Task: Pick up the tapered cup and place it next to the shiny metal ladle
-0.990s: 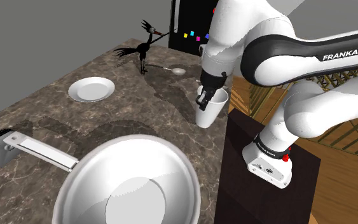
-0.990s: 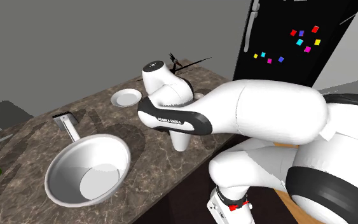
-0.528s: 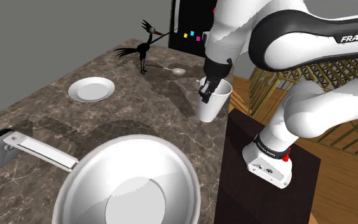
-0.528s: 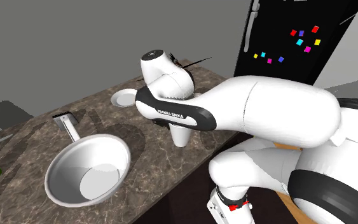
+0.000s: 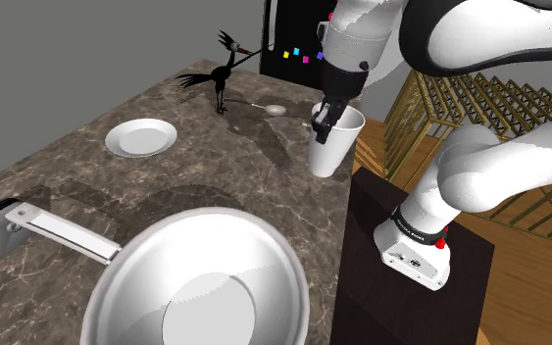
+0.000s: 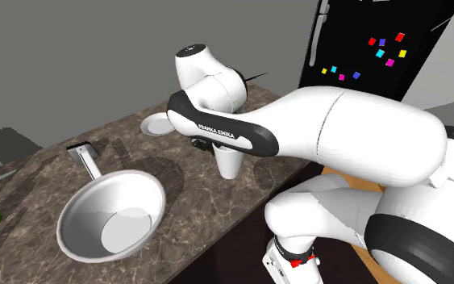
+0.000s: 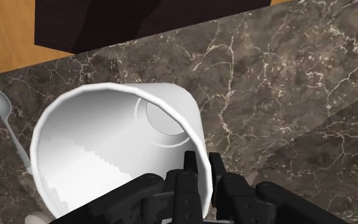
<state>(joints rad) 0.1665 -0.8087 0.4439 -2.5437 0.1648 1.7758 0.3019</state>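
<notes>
The white tapered cup (image 5: 333,145) hangs above the dark marble counter (image 5: 77,186), lifted clear of it near the counter's right edge in the shoulder view. My black gripper (image 5: 322,117) is shut on the cup's rim, one finger inside and one outside, as the wrist view shows around the cup (image 7: 114,146) and gripper (image 7: 199,181). The cup (image 6: 229,160) also shows under the forearm in the second exterior view. The metal ladle (image 5: 268,108) lies on the counter beyond the cup; its bowl (image 7: 1,105) appears beside the cup.
A black bird figurine (image 5: 221,73) stands by the ladle. A white plate (image 5: 140,137) lies at the shoulder view's left. A large metal pan (image 5: 197,289) with a long handle (image 5: 63,235) sits in front. A black fridge (image 6: 362,56) stands behind.
The gripper has risen with the cup and carried it slightly toward the ladle; the cup now hangs higher above the counter than a second ago.
</notes>
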